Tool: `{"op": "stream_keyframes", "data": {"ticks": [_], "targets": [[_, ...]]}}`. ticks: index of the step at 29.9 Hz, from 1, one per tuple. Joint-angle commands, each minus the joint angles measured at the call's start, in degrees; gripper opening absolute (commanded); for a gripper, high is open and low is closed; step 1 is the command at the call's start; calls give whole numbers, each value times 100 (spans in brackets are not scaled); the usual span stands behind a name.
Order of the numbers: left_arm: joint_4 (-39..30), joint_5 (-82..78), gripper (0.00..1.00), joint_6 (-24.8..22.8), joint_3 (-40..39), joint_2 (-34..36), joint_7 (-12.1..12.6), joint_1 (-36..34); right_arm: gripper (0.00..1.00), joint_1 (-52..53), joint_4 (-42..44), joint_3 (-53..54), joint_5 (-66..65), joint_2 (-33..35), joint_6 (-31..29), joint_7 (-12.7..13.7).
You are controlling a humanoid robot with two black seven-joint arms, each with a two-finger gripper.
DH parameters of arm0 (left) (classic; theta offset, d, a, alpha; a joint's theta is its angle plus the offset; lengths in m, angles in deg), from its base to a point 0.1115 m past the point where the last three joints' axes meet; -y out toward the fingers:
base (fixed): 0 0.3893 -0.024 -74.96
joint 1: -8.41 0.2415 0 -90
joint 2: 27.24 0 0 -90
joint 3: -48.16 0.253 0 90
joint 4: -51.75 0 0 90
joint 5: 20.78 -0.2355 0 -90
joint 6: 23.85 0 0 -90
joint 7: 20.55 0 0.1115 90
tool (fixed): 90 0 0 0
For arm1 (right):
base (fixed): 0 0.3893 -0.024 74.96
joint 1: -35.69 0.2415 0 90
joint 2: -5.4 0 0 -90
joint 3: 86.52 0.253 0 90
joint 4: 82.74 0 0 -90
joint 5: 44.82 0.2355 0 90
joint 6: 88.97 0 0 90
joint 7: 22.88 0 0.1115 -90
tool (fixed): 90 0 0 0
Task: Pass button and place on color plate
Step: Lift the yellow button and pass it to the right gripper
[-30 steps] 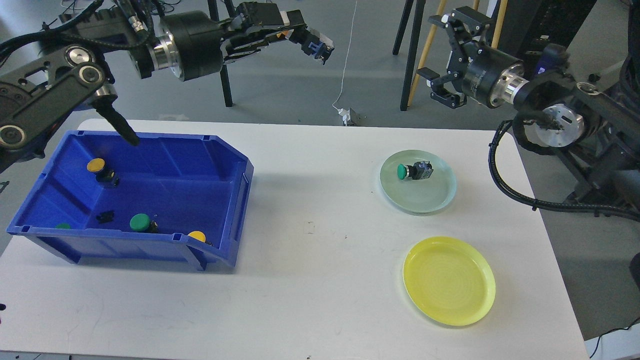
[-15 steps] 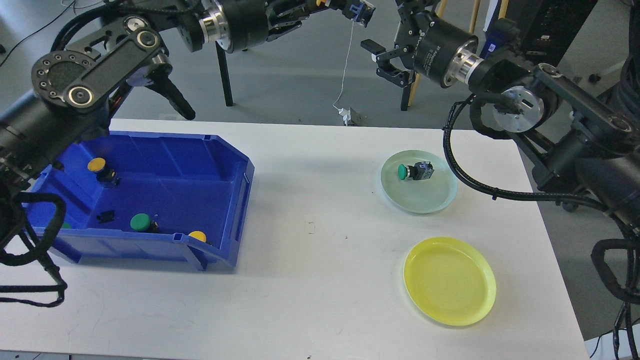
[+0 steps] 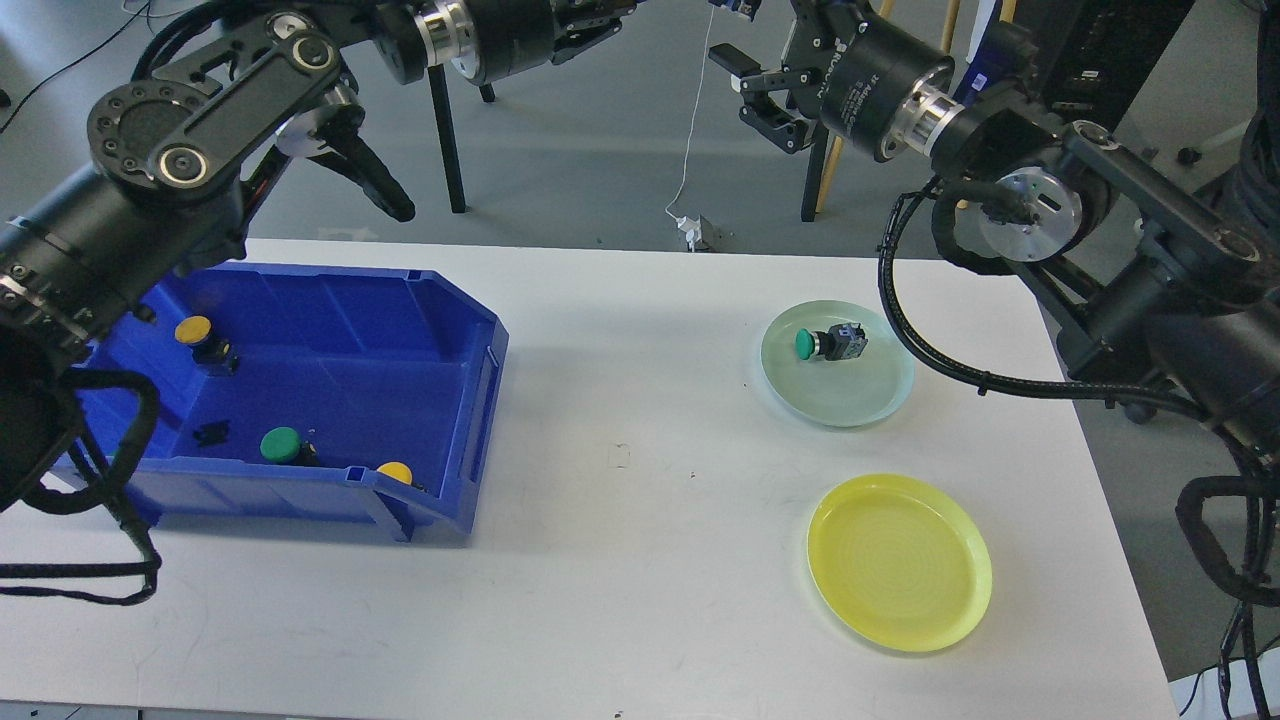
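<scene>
My left gripper (image 3: 722,6) is raised to the top edge of the head view and is mostly cut off. It is shut on a button whose blue end (image 3: 740,8) just shows. My right gripper (image 3: 752,92) is open and empty, raised high just right of and below the left one, its fingers facing it. A pale green plate (image 3: 870,400) at the table's right holds a green-capped button (image 3: 828,343). A yellow plate (image 3: 900,560) lies empty in front of it.
A blue bin (image 3: 480,370) on the table's left holds a yellow button (image 3: 192,328), a green button (image 3: 280,443) and another yellow button (image 3: 394,471). Black stand legs (image 3: 450,150) rise behind the table.
My left gripper has carried the button up and to the right, to the top edge. My right gripper has swung left and up toward it, staying open.
</scene>
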Motion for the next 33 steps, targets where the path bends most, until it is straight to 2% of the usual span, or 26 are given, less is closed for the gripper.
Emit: {"op": "stream_keyframes", "data": {"ticks": [1,9,13,18,25,29,33], "targets": [[158,17,33,0,-15,-22,-7,-17,82,44,4,0,3,-13,47,-18],[211,298,33,0,2,-180,2,-8,76,193,30,0,3,-13,64,-106],[211,334,33,0,-6,-180,2,-8,68,229,39,0,3,-13,47,-106],[220,527,33,0,2,-180,11,-8,52,229,39,-18,3,-13,20,-106],[272,633,33,0,-33,-180,11,-8,45,220,39,-26,3,-22,3,-106],[281,755,33,0,2,-180,11,-8,36,229,65,-18,3,-22,-6,-106],[281,773,41,0,2,-180,20,-8,25,238,83,-26,3,-22,-24,-106]]}}
